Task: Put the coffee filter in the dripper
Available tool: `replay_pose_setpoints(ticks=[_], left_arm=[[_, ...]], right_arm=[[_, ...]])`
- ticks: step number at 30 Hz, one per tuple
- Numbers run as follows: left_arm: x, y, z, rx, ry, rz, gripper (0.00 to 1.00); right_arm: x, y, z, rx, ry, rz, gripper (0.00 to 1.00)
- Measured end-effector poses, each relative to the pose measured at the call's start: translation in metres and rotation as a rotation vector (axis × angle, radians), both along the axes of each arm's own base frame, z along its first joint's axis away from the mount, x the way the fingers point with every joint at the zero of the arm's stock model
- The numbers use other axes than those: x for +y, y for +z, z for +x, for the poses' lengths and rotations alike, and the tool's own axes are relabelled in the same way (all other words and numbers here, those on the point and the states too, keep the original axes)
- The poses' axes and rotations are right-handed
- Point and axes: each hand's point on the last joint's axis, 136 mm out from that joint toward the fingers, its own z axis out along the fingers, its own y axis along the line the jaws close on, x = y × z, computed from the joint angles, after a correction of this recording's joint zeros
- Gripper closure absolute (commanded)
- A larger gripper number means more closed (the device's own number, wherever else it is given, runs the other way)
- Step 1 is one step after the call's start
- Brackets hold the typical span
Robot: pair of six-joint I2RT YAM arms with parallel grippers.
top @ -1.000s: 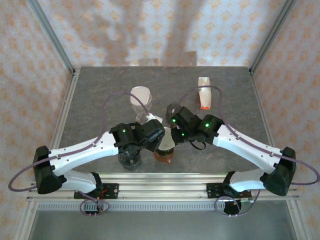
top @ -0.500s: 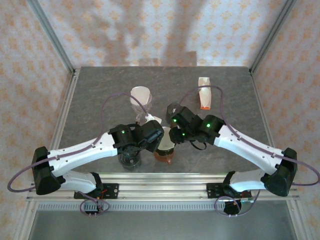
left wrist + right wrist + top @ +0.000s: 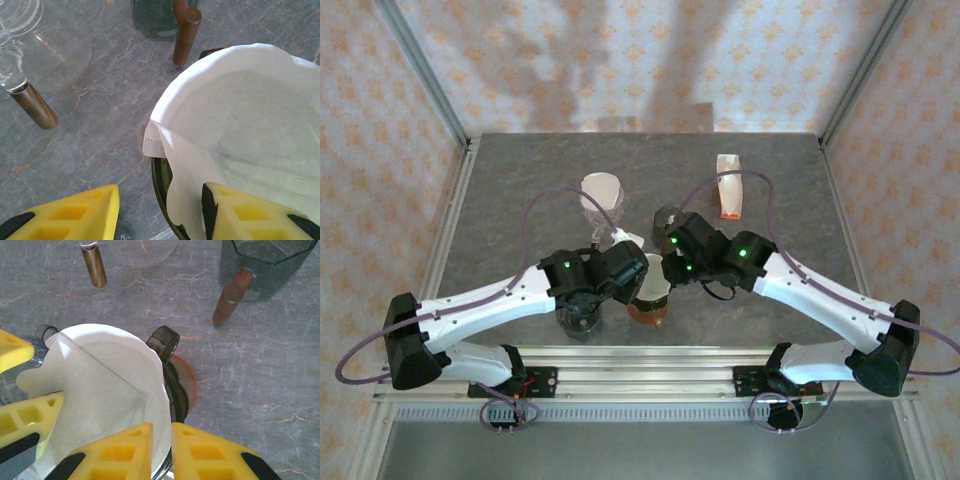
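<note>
Grey marbled table [image 3: 520,180], pale wallpaper w/ orange motifs on the walls [image 3: 620,60], alu posts [image 3: 430,75] at the corners, a rail [image 3: 640,370] along the near edge.

From the top cam the dripper [image 3: 648,312] sits at 6 o'clock on the table, between my two wrists. The coffee filter [image 3: 650,290] shows as a pale patch in it. A clear glass dripper [image 3: 601,192] stands at 11 o'clock from it, a white packet [image 3: 727,186] w/ an orange end at 1 o'clock, and a dark glass vessel [image 3: 578,318] just behind it at 12. My jaws can't be read from up here.

The wrist cams give that. Left wrist: my left gripper [image 3: 160,192] is apart, one finger lying on the coffee filter [image 3: 240,115] inside the cup, the other outside over bare table. The dripper [image 3: 160,175] rim and a folded filter flap lie between them.

Right wrist: my right gripper [image 3: 162,427] is nearly together, pinched on the edge of the coffee filter [image 3: 100,385], w/ the dark rim in the same slit. The filter sits opened inside the dripper [image 3: 165,340], one flap sticking out at 9 o'clock by the left gripper's fingers [image 3: 35,412]. Wooden handles of the clear dripper [image 3: 94,265] and the dark vessel [image 3: 230,297] lie at 11 and 1
</note>
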Motion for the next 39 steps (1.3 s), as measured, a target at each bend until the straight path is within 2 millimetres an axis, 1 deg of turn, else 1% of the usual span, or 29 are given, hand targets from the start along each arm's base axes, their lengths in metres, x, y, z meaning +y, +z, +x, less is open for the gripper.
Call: replay_pose_setpoints(ticks=[2, 9, 15, 17, 20, 24, 27, 31, 32, 35, 38, 39], left_arm=[[0.0, 0.0, 0.0, 0.0, 0.001, -0.001, 0.52], [0.001, -0.002, -0.001, 0.004, 0.003, 0.001, 0.5], [0.0, -0.005, -0.003, 0.012, 0.003, -0.026, 0.44], [0.0, -0.002, -0.005, 0.009, 0.002, -0.054, 0.43], [-0.001, 0.009, -0.006, -0.005, 0.002, -0.11, 0.43], [0.003, 0.02, -0.002, -0.023, 0.03, -0.171, 0.43], [0.007, 0.017, 0.002, -0.014, 0.058, -0.194, 0.43], [0.009, 0.004, 0.0, 0.014, 0.061, -0.19, 0.41], [0.009, 0.003, -0.001, 0.019, 0.059, -0.192, 0.42], [0.008, 0.002, -0.001, 0.023, 0.063, -0.2, 0.5], [0.008, 0.002, -0.001, 0.025, 0.069, -0.203, 0.53], [0.008, 0.002, -0.001, 0.026, 0.071, -0.203, 0.54]], right_arm=[[0.0, -0.001, -0.001, 0.002, 0.003, -0.002, 0.9], [0.001, -0.004, -0.001, 0.009, 0.005, -0.01, 0.92], [0.002, -0.007, -0.001, 0.013, 0.007, -0.016, 0.92], [0.002, -0.007, -0.001, 0.013, 0.007, -0.016, 0.92], [0.001, -0.008, -0.002, 0.015, 0.007, -0.019, 0.92], [0.001, -0.009, -0.002, 0.017, 0.007, -0.021, 0.92], [0.001, -0.01, -0.002, 0.017, 0.007, -0.022, 0.92], [0.001, -0.01, -0.002, 0.019, 0.007, -0.024, 0.92], [0.001, -0.01, -0.002, 0.019, 0.007, -0.024, 0.92], [0.001, -0.011, -0.002, 0.019, 0.007, -0.025, 0.92], [0.001, -0.011, -0.002, 0.02, 0.007, -0.025, 0.91], [0.001, -0.011, -0.002, 0.02, 0.007, -0.025, 0.88]])
